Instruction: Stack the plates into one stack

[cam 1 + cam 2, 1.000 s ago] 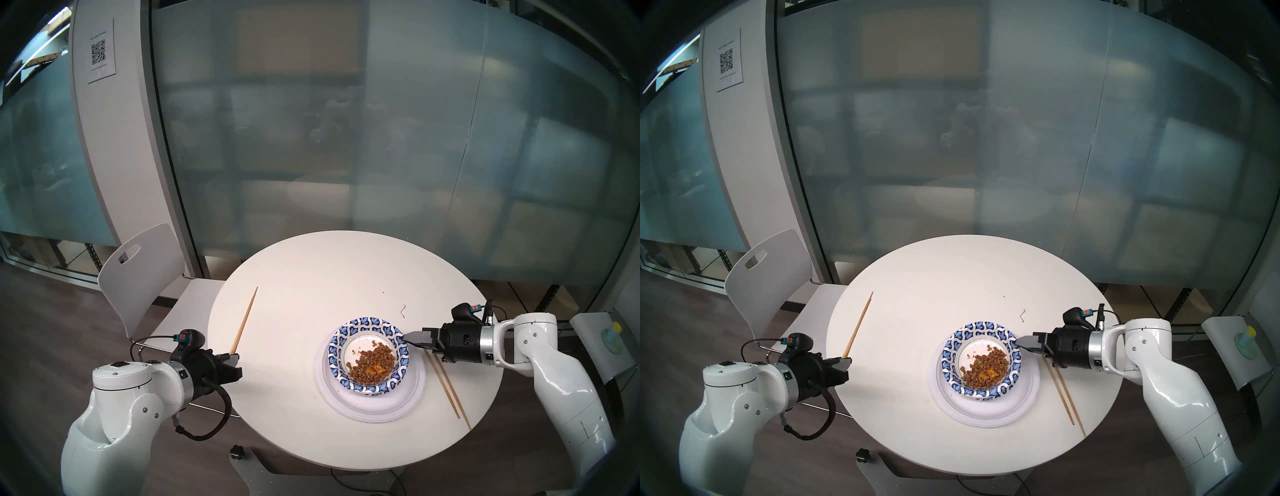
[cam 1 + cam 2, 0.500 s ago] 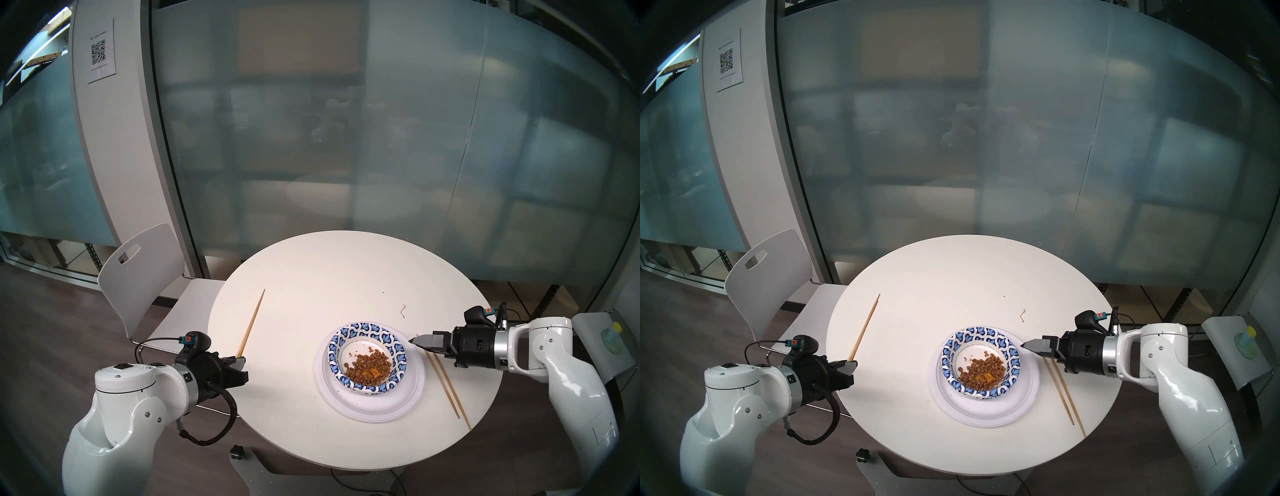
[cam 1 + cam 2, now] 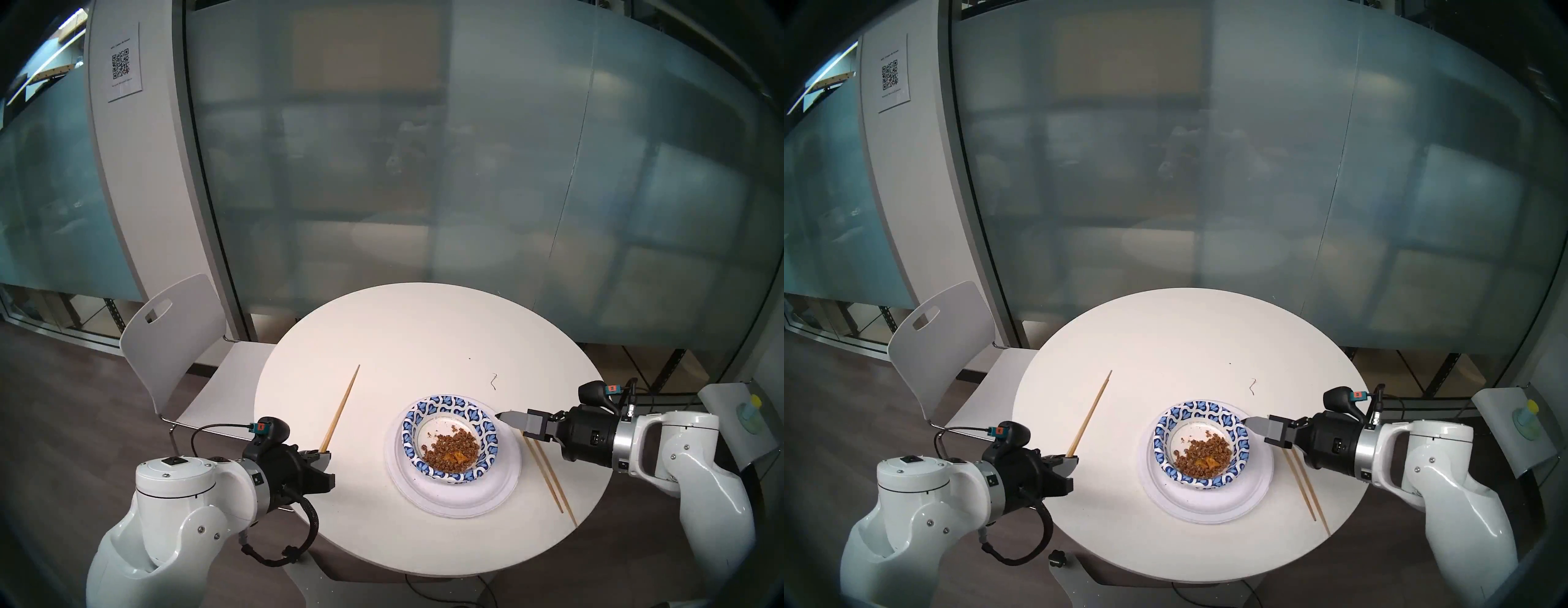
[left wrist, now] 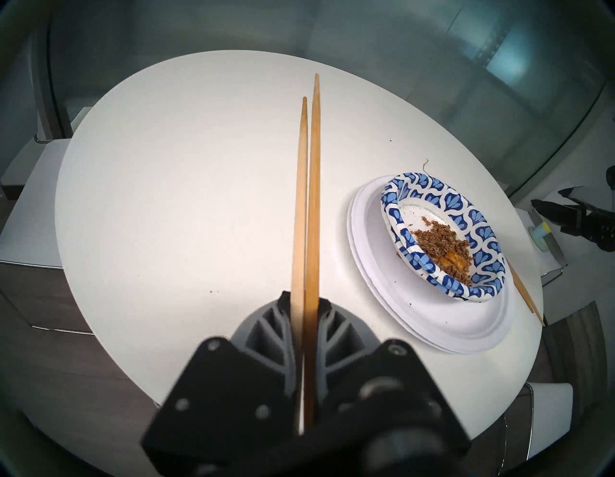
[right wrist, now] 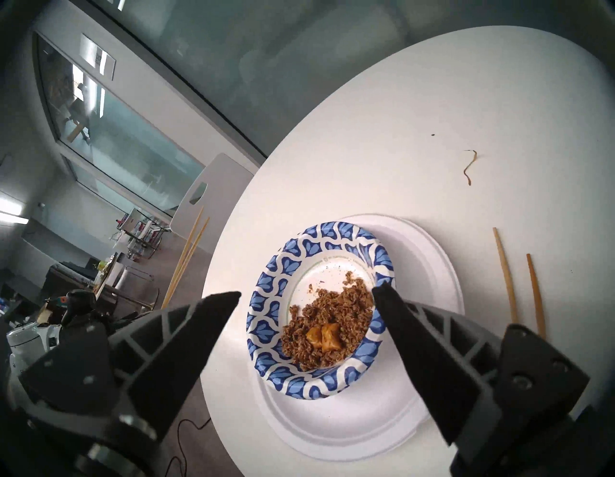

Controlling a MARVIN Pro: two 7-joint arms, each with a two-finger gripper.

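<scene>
The stack (image 3: pixel 453 456) is seen right of centre on the round table (image 3: pixel 407 339), wide white plates (image 3: pixel 475 496) beneath and a blue-patterned dish (image 3: pixel 449 437) holding brown food scraps (image 3: pixel 452 448) on top; in the left wrist view a second patterned rim can be made out just under the top one. The right gripper (image 3: pixel 511 418) is found just beside the stack's right edge, pointed leftward at it, and its jaws are shown spread wide and empty in the right wrist view, with the patterned dish framed between the fingertips (image 5: pixel 226 299). The left gripper (image 3: pixel 324 456) is placed well apart from the stack, on its left, and is clamped on a pair of chopsticks (image 3: pixel 339 409) whose long axis runs away from the robot, roughly parallel to the stack's near side. The right arm is therefore judged the nearer one for any adjustment of the pile, while the held pair would have to be swung rightward to reach it. A second pair of chopsticks (image 3: pixel 547 479) is seen lying on the table just right of the white plates; the head views show both arms together, and only the wrist views settle each grip
</scene>
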